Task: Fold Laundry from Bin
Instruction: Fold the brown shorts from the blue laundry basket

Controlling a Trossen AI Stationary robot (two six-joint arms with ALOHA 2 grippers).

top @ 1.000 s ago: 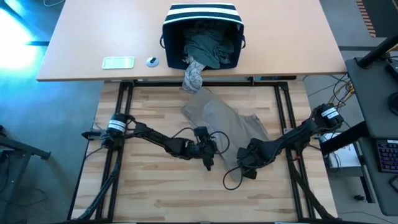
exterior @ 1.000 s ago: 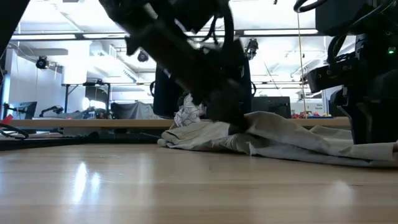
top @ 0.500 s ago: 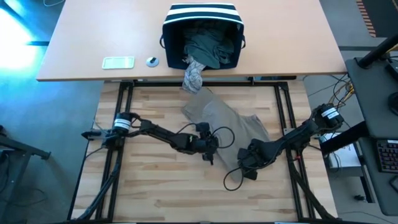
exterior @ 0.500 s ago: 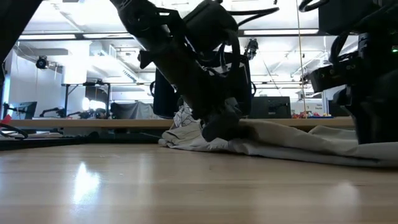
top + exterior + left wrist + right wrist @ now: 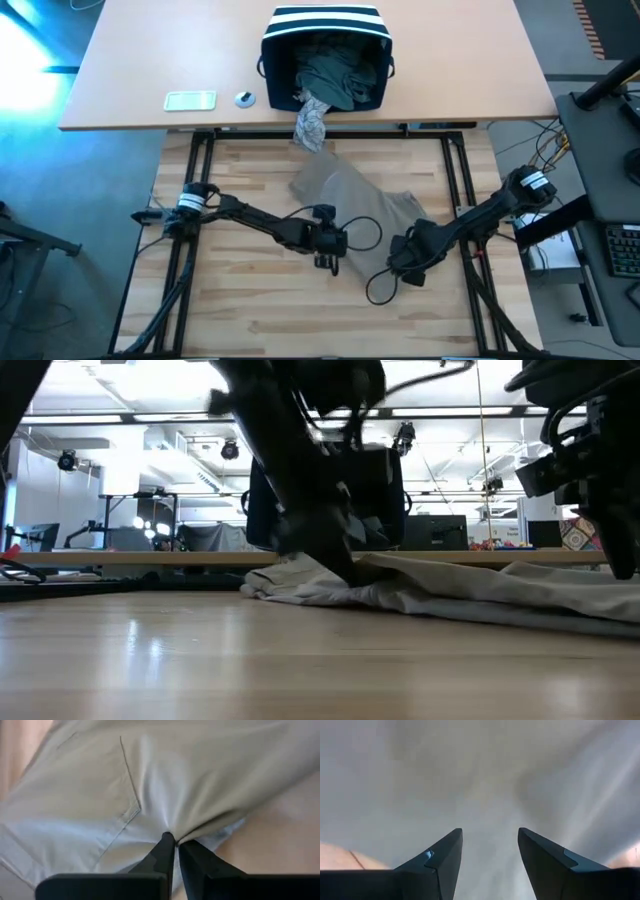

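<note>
Tan garment (image 5: 355, 200) lies spread on table below bin (image 5: 326, 55); left gripper (image 5: 172, 845) pinched tight on its near edge, fabric puckers at tips; right gripper (image 5: 489, 840) over same garment, fingers apart, holding nothing. Advice: seat right grip on edge first, then lift both evenly, keep cloth taut

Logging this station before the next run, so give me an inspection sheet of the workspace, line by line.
Surface: slatted wood table, bare in front.
Job's things: tan garment spread mid-table; striped bin on the desk behind, tipped toward the table, garments spilling out.
Clutter: a flat card and a small round thing on the desk.
Grippers: left gripper shut on the tan garment; right gripper open over it.
Cables: black loops beside both wrists.
Surroundings: lab benches and monitors; nobody seen.
</note>
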